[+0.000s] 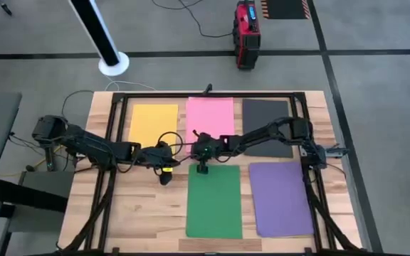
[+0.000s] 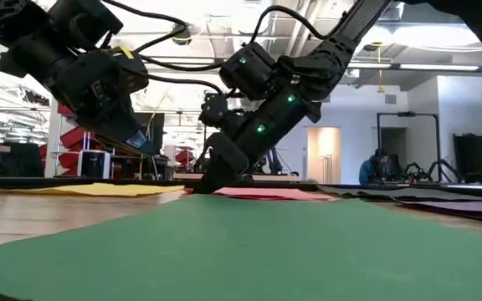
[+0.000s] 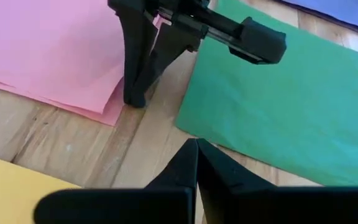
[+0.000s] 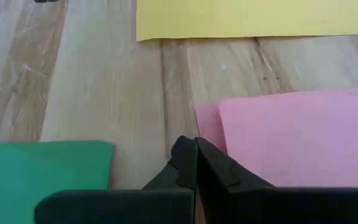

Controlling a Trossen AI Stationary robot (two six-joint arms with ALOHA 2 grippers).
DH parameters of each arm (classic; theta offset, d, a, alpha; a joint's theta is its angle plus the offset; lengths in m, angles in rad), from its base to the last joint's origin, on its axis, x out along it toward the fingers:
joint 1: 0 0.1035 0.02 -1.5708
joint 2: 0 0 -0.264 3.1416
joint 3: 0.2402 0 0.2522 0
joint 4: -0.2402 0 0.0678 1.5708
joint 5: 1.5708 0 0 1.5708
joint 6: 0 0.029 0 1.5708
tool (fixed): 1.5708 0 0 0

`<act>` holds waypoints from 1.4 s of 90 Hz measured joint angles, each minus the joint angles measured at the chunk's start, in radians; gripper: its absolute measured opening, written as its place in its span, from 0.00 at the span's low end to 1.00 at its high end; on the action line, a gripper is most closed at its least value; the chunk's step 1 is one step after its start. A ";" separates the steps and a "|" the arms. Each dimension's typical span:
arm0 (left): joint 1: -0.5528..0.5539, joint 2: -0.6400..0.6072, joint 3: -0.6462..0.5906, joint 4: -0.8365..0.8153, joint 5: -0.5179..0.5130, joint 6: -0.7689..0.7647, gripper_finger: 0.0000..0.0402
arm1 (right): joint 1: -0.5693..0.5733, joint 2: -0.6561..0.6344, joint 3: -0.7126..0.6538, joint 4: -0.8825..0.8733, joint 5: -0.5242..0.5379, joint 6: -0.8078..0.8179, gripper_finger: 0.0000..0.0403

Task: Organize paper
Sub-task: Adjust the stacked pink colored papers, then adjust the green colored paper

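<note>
Pressing my clenched right gripper [image 1: 202, 168] beside the pink sheet [image 1: 210, 117] corner to slide it; left gripper [image 1: 165, 176], also clenched, waits nearby.

From above we see five sheets on the wooden tabletop [image 1: 155, 213]: yellow paper [image 1: 153, 124], pink paper [image 1: 210, 117] and dark grey paper [image 1: 267, 126] along the far row, green paper [image 1: 214, 200] and purple paper [image 1: 280, 198] nearer. Our left gripper [image 1: 165, 176] hangs just beside the green sheet's far corner. Our right gripper [image 1: 201, 168] meets the gap between pink and green.
</note>
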State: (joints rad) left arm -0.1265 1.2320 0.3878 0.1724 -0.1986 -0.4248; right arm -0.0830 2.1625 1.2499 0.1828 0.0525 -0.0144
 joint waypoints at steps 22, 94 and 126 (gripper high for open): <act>0.000 0.000 0.000 0.000 0.000 -0.002 0.00 | -0.004 0.001 0.003 0.004 0.007 0.017 0.00; 0.000 0.000 0.000 -0.002 0.000 -0.005 0.00 | 0.008 0.003 0.039 -0.012 0.036 0.041 0.00; -0.009 0.000 0.000 -0.002 0.002 -0.006 0.00 | 0.048 -0.002 0.077 -0.077 0.011 0.020 0.00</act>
State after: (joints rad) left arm -0.1350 1.2320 0.3873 0.1702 -0.1967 -0.4304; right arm -0.0354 2.1601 1.3266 0.1056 0.0636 0.0060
